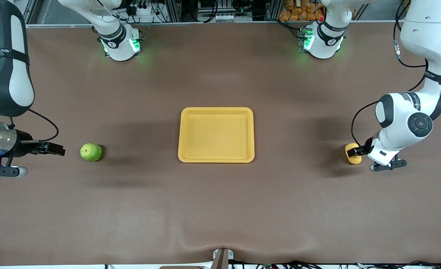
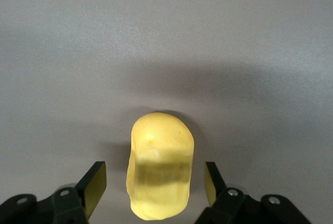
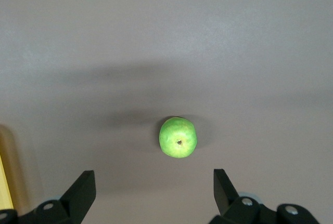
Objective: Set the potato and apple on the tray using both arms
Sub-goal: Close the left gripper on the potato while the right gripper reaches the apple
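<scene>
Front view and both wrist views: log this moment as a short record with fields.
tray: shallow yellow plastic tray, mid-table, nothing in it
potato: yellow oblong potato on the table, toward the left arm's end
apple: round green apple on the table, toward the right arm's end
left gripper: open, fingers either side of the potato
right gripper: open, short of the apple

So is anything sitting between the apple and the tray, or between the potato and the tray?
Nothing visible. Bare table lies between the apple and the tray, and between the potato and the tray.
</scene>
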Motion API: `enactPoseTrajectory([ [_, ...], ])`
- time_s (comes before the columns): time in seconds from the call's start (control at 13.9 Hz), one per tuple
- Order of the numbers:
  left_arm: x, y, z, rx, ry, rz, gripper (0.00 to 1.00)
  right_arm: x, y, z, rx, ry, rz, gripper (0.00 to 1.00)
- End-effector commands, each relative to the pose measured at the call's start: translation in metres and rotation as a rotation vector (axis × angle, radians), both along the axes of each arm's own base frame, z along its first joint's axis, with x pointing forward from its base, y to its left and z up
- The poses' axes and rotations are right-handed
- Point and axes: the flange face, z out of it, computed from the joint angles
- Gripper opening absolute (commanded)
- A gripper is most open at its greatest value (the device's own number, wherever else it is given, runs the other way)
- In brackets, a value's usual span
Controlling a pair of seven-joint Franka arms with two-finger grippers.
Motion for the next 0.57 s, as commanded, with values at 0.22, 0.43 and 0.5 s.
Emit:
enactPoseTrajectory([
  [0.22, 0.0014, -0.0007, -0.0078, 0.001, -0.007, 0.004, 0.77, 0.0018, -0.0025, -0.0001, 0.004, 0.003, -0.004, 1.00],
  [0.43, 0.0009, -0.0018, -0.0127, 0.000, 0.001, 0.003, 0.66, 0.0022, -0.0025, -0.0021, 0.004, 0.006, -0.004, 1.00],
  [0.5, 0.0010, -0.0027, -0.0127, 0.000, 0.001, 0.001, 0.58, 0.0022, -0.0024, -0.0021, 0.005, 0.006, -0.006, 1.00],
])
